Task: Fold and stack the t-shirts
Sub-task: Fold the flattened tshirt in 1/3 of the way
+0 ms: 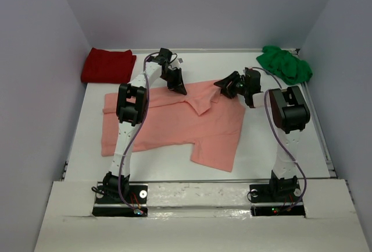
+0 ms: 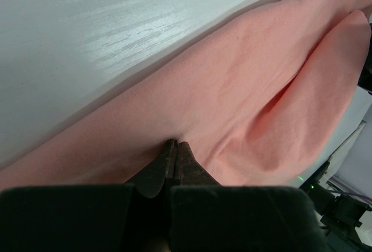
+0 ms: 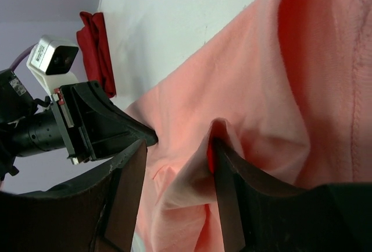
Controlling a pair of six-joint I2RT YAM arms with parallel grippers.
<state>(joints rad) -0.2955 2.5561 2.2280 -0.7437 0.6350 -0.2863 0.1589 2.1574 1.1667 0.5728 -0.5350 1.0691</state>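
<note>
One salmon-pink shirt (image 1: pixel 174 127) lies spread across the middle of the bench (image 1: pixel 261 147). At its far edge the left claw (image 1: pixel 180 86) is clenched on the cloth, the pinched part hidden between the tips. Beside it the right claw (image 1: pixel 222 86) is released, astride a raised fold. The dark red shirt (image 1: pixel 108 66) sits in the far-left corner and the green shirt (image 1: pixel 285 64) lies crumpled far right.

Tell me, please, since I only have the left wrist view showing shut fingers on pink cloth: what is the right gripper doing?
Observer: The right gripper is open, with a raised fold of the salmon-pink shirt between its fingers, near the collar.
Operator: Thank you. Where is the dark red shirt?
Observer: The dark red shirt lies in the far left corner of the table, apparently folded and clear of the pink one.
Operator: And the green one?
Observer: The green shirt is bunched up in the far right corner, not folded.
</note>
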